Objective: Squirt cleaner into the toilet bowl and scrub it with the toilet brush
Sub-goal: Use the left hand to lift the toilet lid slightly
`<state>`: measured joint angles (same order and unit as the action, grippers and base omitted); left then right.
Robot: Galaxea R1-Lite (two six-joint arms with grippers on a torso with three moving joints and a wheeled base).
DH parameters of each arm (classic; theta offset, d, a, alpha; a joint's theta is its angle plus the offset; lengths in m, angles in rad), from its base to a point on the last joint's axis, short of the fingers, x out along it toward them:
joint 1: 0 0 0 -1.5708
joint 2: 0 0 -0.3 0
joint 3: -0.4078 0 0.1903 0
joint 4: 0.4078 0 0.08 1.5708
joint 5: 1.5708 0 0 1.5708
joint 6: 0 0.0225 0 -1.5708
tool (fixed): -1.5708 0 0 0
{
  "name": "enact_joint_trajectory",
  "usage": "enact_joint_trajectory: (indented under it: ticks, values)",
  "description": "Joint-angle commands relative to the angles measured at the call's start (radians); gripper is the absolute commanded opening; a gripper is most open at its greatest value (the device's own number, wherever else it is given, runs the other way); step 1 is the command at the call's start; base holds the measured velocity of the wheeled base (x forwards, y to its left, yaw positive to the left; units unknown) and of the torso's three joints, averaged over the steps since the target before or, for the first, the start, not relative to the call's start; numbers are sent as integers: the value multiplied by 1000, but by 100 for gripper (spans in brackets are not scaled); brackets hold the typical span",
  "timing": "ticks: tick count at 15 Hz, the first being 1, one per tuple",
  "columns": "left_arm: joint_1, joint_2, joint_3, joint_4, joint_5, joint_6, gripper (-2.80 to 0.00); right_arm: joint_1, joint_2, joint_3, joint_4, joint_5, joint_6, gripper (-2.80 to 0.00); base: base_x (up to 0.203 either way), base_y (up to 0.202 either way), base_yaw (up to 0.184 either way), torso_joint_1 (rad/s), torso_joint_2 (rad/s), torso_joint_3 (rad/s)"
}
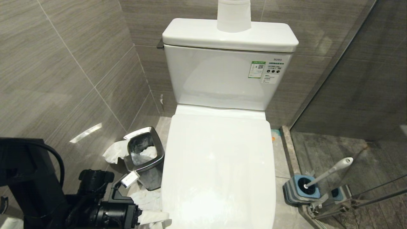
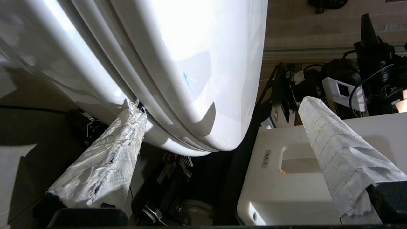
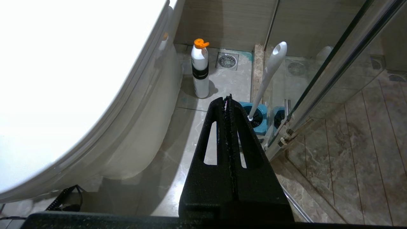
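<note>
Here, glossy white toilet lid [image 1: 219, 159] shut; slim toilet brush [image 1: 330, 170] upright

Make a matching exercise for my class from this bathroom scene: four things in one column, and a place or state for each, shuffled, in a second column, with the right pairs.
Column 1
1. toilet lid
2. toilet brush
3. left gripper
4. white bottle with an orange cap

Column 2
A. jaws wide apart, fingers wrapped in paper, at the front edge of the toilet
B. standing on the floor beside the toilet, near the floor drain
C. closed down over the bowl
D. leaning in its blue-topped holder by the glass door

Pairs: 1-C, 2-D, 3-A, 4-B
</note>
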<state>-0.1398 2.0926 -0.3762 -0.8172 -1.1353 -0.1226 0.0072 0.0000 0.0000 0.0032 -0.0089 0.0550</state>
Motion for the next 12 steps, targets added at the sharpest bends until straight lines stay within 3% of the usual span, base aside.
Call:
enact_joint_trajectory:
  ticks: [1, 7, 12]
  values:
    - [-13, 4, 1, -8, -4, 0, 0, 0, 0, -1, 0, 0, 0, -280, 0, 0, 0, 0, 0, 0]
    - [-78, -7, 16, -45, -20, -2, 0, 0, 0, 0, 0, 0, 0, -280, 0, 0, 0, 0, 0, 0]
    - [-104, -27, 16, -49, -114, -4, 0, 0, 0, 0, 1, 0, 0, -280, 0, 0, 0, 0, 0, 0]
